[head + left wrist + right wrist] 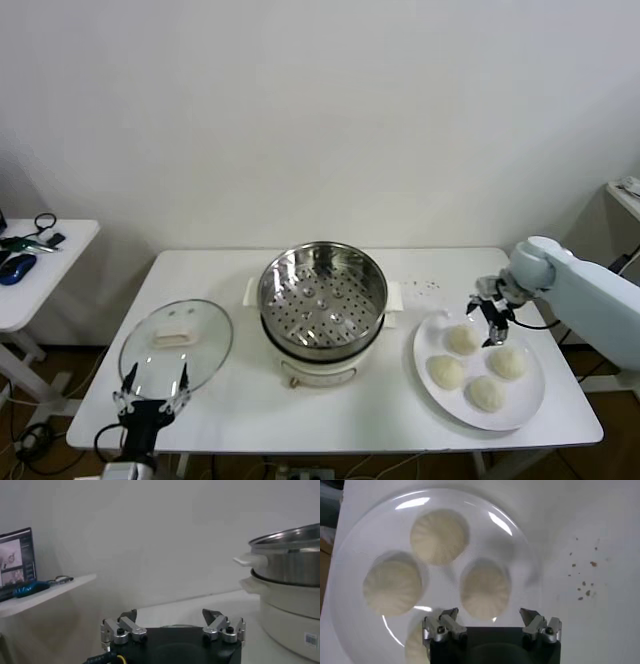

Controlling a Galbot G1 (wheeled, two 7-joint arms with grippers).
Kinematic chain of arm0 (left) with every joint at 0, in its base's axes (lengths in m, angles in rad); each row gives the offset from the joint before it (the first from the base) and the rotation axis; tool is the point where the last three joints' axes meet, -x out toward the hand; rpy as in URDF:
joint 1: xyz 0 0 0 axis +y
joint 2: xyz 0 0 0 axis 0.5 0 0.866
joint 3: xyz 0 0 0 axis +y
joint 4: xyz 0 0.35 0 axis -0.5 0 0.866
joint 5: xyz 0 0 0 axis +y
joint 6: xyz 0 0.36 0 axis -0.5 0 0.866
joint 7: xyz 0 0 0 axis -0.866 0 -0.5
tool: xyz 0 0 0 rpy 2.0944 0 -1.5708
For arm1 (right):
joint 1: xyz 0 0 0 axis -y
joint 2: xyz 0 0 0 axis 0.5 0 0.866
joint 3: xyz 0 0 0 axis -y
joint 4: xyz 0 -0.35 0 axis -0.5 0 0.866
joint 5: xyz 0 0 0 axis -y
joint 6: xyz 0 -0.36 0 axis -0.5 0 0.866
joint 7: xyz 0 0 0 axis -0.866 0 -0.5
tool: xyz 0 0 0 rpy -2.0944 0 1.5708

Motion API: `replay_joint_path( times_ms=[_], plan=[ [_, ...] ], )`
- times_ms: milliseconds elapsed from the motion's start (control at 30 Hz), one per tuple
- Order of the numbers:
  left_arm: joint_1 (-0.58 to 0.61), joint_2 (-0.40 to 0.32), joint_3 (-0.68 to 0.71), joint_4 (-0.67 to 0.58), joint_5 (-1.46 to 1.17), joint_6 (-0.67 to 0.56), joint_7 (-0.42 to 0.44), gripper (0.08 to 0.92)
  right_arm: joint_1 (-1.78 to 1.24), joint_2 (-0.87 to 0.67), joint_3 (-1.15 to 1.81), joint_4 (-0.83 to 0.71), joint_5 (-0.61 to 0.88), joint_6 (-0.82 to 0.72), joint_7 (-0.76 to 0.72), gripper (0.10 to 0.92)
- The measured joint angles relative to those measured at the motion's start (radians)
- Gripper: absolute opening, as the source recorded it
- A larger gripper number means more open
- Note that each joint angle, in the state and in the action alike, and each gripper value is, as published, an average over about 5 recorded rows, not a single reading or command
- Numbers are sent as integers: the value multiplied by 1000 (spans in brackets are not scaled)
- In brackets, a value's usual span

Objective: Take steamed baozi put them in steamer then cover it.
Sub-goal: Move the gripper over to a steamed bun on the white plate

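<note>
My right gripper hangs wide open, holding nothing, just above the steamed baozi nearest the steamer. All four buns sit on the white plate to the steamer's right. My left gripper, also spread wide, waits beside the glass lid.

Pale blue-white right arm, black gripper body, silver screw-studded finger joints, yellow cable
</note>
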Motion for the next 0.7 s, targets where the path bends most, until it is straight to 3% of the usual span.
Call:
replay_joint_path(
  times_ms=[467, 700],
  plan=[
    [-22, -2, 0, 11, -1, 15, 0, 823, -9, 80, -24, -77, -16, 12, -5, 818],
    [-34, -3, 5, 7, 1, 24, 0, 823, -6, 87, -27, -86, -21, 15, -6, 744]
  ],
)
